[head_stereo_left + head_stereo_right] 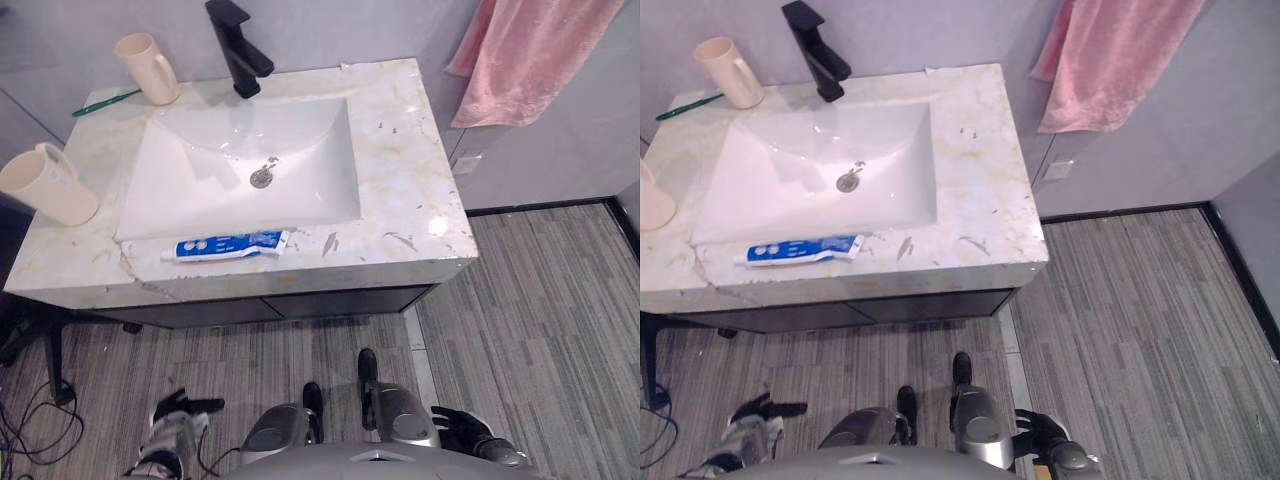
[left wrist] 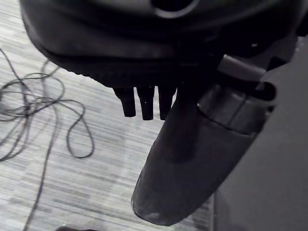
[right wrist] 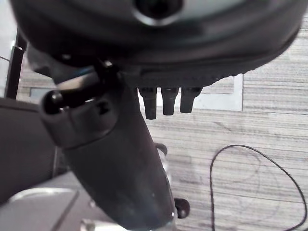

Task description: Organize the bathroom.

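Both my left hand [image 1: 178, 410] and right hand [image 1: 462, 428] hang open, empty. Reaching past the sink [image 1: 240, 170], I might knock the toothpaste [image 1: 226, 245] off the worktop [image 1: 400, 170].

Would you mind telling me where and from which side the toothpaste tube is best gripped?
Probably across the middle of the toothpaste tube, from above. It lies flat along the counter's front edge, cap to the robot's left, just before the sink, so fingers can likely pinch its long sides.
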Tool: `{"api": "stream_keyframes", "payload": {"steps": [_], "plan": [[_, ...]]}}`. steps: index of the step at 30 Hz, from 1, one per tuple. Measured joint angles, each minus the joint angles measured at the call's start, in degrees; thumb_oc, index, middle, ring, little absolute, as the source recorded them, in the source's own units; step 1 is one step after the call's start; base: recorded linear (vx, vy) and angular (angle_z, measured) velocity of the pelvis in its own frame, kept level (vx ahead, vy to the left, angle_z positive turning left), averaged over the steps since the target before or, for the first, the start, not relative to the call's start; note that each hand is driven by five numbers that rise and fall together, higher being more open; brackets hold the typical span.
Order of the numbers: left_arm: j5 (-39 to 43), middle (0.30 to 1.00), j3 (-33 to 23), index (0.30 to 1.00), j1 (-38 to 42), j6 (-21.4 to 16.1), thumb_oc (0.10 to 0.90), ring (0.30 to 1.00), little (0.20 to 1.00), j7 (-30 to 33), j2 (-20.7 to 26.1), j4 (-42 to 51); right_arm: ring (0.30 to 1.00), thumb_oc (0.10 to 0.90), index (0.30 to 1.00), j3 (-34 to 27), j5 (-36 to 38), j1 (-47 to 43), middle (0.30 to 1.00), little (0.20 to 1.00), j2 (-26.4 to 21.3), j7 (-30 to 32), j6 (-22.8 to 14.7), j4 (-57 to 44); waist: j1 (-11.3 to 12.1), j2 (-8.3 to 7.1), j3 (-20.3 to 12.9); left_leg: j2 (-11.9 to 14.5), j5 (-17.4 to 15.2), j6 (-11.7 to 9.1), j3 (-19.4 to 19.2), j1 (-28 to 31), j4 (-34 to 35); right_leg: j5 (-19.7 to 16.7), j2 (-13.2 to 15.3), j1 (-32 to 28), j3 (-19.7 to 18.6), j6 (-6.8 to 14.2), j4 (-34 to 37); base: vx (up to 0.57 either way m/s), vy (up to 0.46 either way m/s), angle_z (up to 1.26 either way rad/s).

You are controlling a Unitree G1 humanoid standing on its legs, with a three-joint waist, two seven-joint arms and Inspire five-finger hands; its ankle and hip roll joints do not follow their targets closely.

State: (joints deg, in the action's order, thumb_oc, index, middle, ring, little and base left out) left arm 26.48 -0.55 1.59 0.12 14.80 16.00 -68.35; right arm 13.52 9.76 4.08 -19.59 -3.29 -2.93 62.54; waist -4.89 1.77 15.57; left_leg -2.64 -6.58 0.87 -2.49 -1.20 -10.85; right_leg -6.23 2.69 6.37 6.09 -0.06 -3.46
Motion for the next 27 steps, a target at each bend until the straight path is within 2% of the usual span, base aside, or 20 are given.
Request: {"api": "stream_keyframes", "payload": {"steps": [3,7,8,9,15,16,18,19,20,22,23,24,25,26,27], "plan": [[0.10,0.900,-0.54,0.900,0.20,0.05,0.800,0.900,0.900,0.11,-0.07,-1.12,0.900,0.800,0.900,-1.72,0.00,-1.78,0.900,0.900,-0.90,0.28,-1.12,-0.30,0.22,-0.19,-0.13,0.40,-0.25,-0.13,-0.13,0.67,0.34,0.11,-0.49,-0.96,0.03,-0.41,0.79,0.00,0.000,0.00],[0.10,0.900,-1.15,0.900,0.05,-0.14,0.800,0.900,0.900,0.49,0.20,-1.00,0.900,0.800,0.900,-1.74,-0.03,-3.46,0.900,0.900,-0.27,0.30,-2.13,-0.72,0.36,-1.14,-2.37,0.40,-0.14,0.09,-0.17,0.99,1.28,0.12,-0.54,-1.38,0.01,0.07,1.86,0.00,-0.010,0.00],[0.03,0.900,-2.68,0.900,0.04,-0.35,0.800,0.900,0.900,1.59,0.38,-1.83,0.900,0.800,0.900,-1.56,-0.07,-3.30,0.900,0.900,0.95,0.00,-2.47,-0.32,0.64,-2.19,-3.64,0.53,0.04,0.30,-0.18,1.72,1.99,-0.08,-0.60,-2.20,0.12,0.37,2.66,0.01,-0.039,0.03],[0.04,0.900,-2.68,0.900,-0.05,-0.38,0.800,0.900,0.900,1.93,0.44,-2.06,0.900,0.800,0.900,-1.56,-0.07,-3.18,0.900,0.900,1.38,0.00,-2.47,-0.25,0.78,-2.55,-3.91,0.60,0.03,0.33,-0.08,1.80,2.02,-0.08,-0.61,-2.38,0.19,0.36,2.66,0.01,-0.047,0.05],[-0.07,0.900,-2.65,0.900,-1.10,-2.70,0.800,0.900,0.900,2.07,0.43,-3.17,0.900,0.800,0.900,-1.40,0.04,-1.38,0.900,0.900,1.92,0.13,-2.33,-0.24,1.65,-3.89,-4.75,0.87,-0.15,0.01,1.19,1.81,1.78,-0.15,-0.59,-3.61,1.92,0.14,3.36,-0.03,0.028,0.18],[-0.08,0.900,-2.65,0.900,-1.63,-2.72,0.800,0.900,0.900,2.04,0.38,-3.19,0.900,0.800,0.900,-1.40,0.11,-1.42,0.900,0.900,1.87,0.28,-2.29,-0.36,1.64,-3.88,-4.72,0.93,-0.29,-0.43,1.47,1.45,0.88,0.03,-0.62,-3.71,2.17,-0.11,3.18,-0.13,0.134,0.10],[-0.10,0.900,-2.63,0.900,-1.67,-2.70,0.800,0.900,0.900,1.71,0.18,-3.31,0.900,0.800,0.900,-1.54,0.25,-2.16,0.900,0.900,1.77,0.71,-1.94,-0.55,1.51,-3.83,-4.22,0.69,-0.61,-1.40,1.41,-0.92,-5.43,1.27,-0.23,-3.24,2.49,-1.35,1.47,-0.13,0.191,0.16],[-0.11,0.900,-2.41,0.900,-0.17,-2.47,0.800,0.900,0.900,1.99,0.08,-3.11,0.900,0.800,0.900,-1.60,1.04,-2.84,0.900,0.900,1.71,1.18,-1.24,-0.57,1.21,-4.73,-3.04,-0.04,-1.04,-2.54,1.74,-4.27,-13.18,1.26,1.09,-2.81,2.79,-1.62,0.88,-0.13,0.296,0.14],[-0.11,0.900,-2.26,0.900,0.39,-2.31,0.800,0.900,0.900,2.03,-0.13,-2.86,0.900,0.800,0.900,-1.56,2.09,-3.30,0.900,0.900,1.49,1.47,-1.03,-0.52,1.37,-4.68,-2.46,0.29,-2.13,-2.00,1.58,-7.09,-19.19,1.01,1.30,-2.88,2.92,-1.42,0.80,-0.19,0.354,-0.06],[-0.11,0.900,-1.14,0.900,0.85,-1.29,0.800,0.900,0.900,2.24,-0.24,-2.46,0.900,0.800,0.900,-1.58,2.47,-4.70,0.900,0.900,1.08,2.37,-1.33,-2.33,-0.46,-3.11,-2.69,2.12,-4.94,0.94,-2.04,-5.43,-11.88,1.68,1.52,1.25,1.42,0.44,-2.75,-0.23,0.333,-0.34],[-0.09,0.900,-0.33,0.900,1.56,-0.98,0.800,0.900,0.900,2.24,-0.17,-2.44,0.900,0.800,0.900,-1.61,2.47,-5.55,0.900,0.900,0.80,2.56,-1.50,-2.97,-1.16,-2.40,-2.47,1.95,-4.85,0.83,-3.58,-5.20,-9.91,1.52,1.90,3.18,1.04,0.95,-4.08,-0.18,0.218,-0.28],[-0.09,0.900,0.21,0.900,3.42,-0.76,0.800,0.900,0.900,2.32,0.20,-2.71,0.900,0.800,0.900,-1.93,2.54,-6.54,0.900,0.900,1.18,2.74,-1.50,-3.02,-1.94,-3.13,-1.25,0.04,-4.58,0.99,-4.68,-5.80,-9.60,0.64,3.74,4.32,0.45,2.41,-4.12,-0.19,0.196,-0.14],[-0.08,0.900,1.26,0.900,5.50,-0.23,0.800,0.900,0.900,2.14,0.08,-2.48,0.900,0.800,0.900,-2.26,2.45,-7.02,0.900,0.900,0.70,2.53,-1.23,-2.57,-2.38,-2.33,-0.36,-0.98,-1.88,2.33,-5.24,-5.96,-6.87,-0.07,5.51,4.68,1.10,3.84,-2.45,-0.16,0.142,-0.14],[-0.10,0.900,1.42,0.900,5.72,-0.35,0.800,0.900,0.900,2.11,0.01,-1.57,0.900,0.800,0.900,-2.28,2.34,-7.19,0.900,0.900,0.72,2.44,-0.75,-2.04,-2.17,-1.64,0.00,-0.97,-0.45,4.48,-6.64,-5.51,-5.34,0.75,6.67,4.55,2.74,5.04,-2.43,-0.19,0.136,-0.30],[-0.11,0.900,1.10,0.900,5.11,-1.00,0.800,0.900,0.900,2.13,0.01,-0.38,0.900,0.800,0.900,-4.15,2.67,-6.59,0.900,0.900,0.60,2.57,-1.15,-2.21,-1.89,-0.90,0.13,-0.96,0.27,5.75,-7.79,-5.16,-4.21,1.57,7.51,5.35,3.82,5.12,-4.97,-0.15,0.071,-0.51]]}}
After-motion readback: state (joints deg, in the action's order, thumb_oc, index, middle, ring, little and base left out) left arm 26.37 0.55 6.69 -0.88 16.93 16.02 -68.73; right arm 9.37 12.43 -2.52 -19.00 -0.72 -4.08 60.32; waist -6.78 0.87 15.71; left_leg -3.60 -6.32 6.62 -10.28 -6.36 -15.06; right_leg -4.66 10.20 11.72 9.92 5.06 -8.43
